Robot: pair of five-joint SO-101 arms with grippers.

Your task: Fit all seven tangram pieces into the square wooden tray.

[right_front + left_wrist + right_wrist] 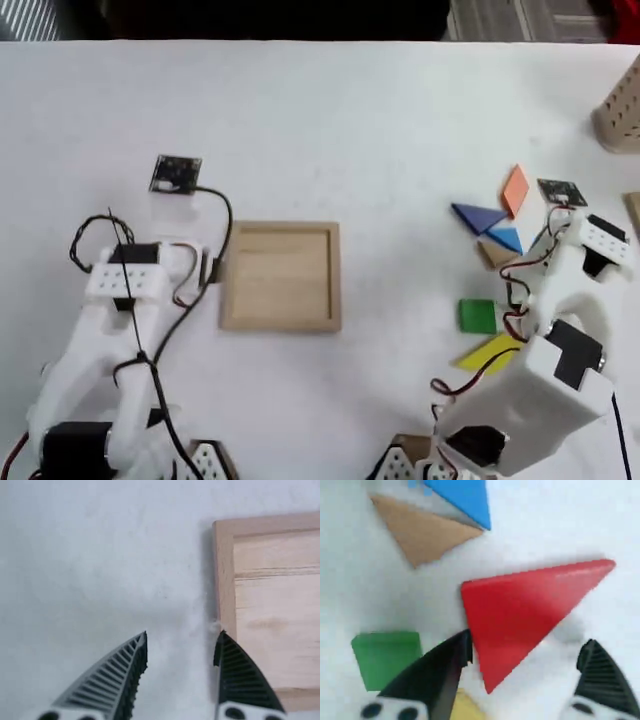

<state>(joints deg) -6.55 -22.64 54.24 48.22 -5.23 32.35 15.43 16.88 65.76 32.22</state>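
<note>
- Straddling one sharp corner of the red triangle (530,615), the right pincer (527,650) stands wide open, one finger on each side of the piece and neither visibly pressing it.
- The triangle's long edge runs slantwise away from the pincer, so a close here would, by my reading, bite the narrowing tip rather than two parallel faces. A slip is the risk.
- Seen from above, the wooden tray (229,277) sits mid-bench with no piece in it. The loose pieces lie well apart from it, at its 3 o'clock, beside the right arm, which is plainly the nearer one.
- In that cluster the green square (478,315) sits at 12 o'clock from the yellow triangle (490,352). The tan triangle (495,253), light blue triangle (505,238), dark blue triangle (478,217) and orange parallelogram (515,190) crowd together farther up.
- The left pincer (182,640) is also open and holds nothing. It hovers at the tray's 9 o'clock edge with one finger just over the rim.
- The pieces are flat, smooth and painted with crisp edges. The tray is pale wood with visible grain and a raised rim, on a plain white bench (330,130).
</note>
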